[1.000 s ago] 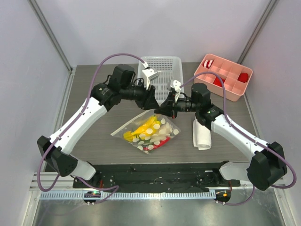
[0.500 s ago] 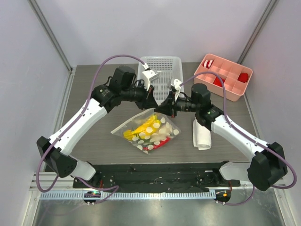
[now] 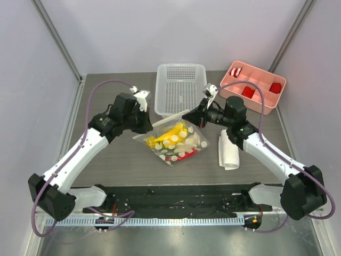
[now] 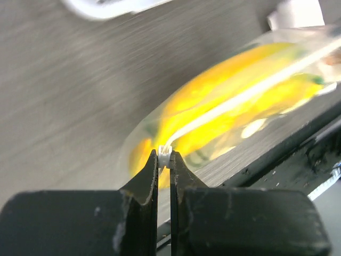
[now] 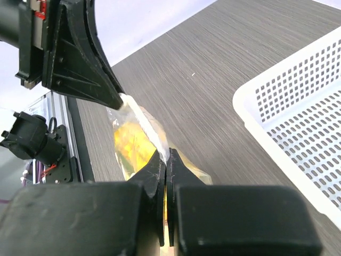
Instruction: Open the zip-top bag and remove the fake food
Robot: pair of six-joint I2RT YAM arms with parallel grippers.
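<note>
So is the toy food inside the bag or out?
Inside. The yellow bananas and red chili show through the clear zip-top bag, pinched at its edge by the left gripper and right gripper.

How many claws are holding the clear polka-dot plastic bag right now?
2. The left claw pinches the left end of the clear polka-dot plastic zip-top bag at its zip edge; the right claw pinches the right end.
</note>
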